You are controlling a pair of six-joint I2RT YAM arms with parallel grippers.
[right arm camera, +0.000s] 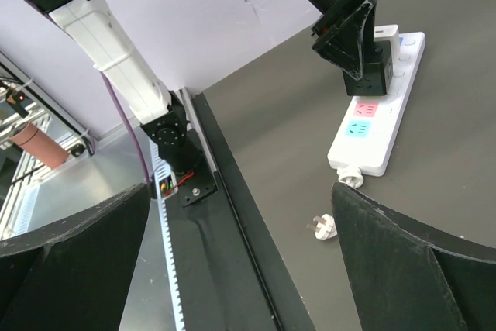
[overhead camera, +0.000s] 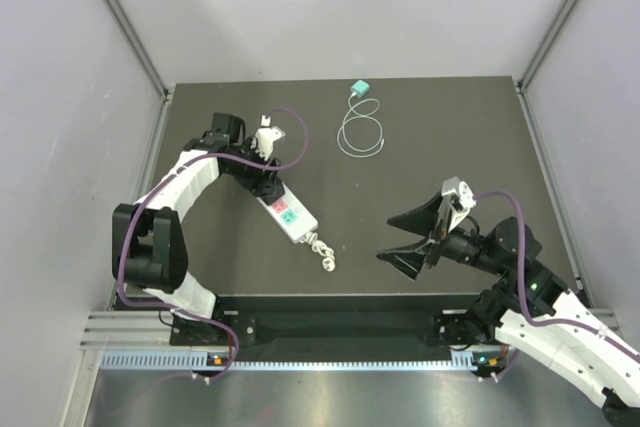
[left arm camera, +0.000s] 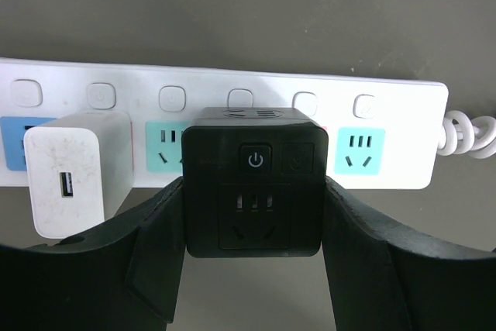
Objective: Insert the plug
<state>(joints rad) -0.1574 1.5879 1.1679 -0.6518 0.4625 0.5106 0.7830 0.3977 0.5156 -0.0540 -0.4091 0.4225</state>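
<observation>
Left gripper (left arm camera: 254, 218): clamped on the black plug (left arm camera: 254, 180) from both sides.
Black plug: against the white power strip (left arm camera: 399, 184), mid-row, just beside the white charger (left arm camera: 68, 184); I cannot tell whether it is seated.
Right gripper (overhead camera: 390, 238): spread wide, holding nothing, well apart from the strip.
Risk: nothing braces the strip, so a tilted push could skid it or miss the slots.
Risk: crowding the charger could block the plug.

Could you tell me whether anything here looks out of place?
Only the power strip's own plug: it lies loose on the table by the coiled cord, plugged into nothing. The black adapter sits square to the strip.
</observation>
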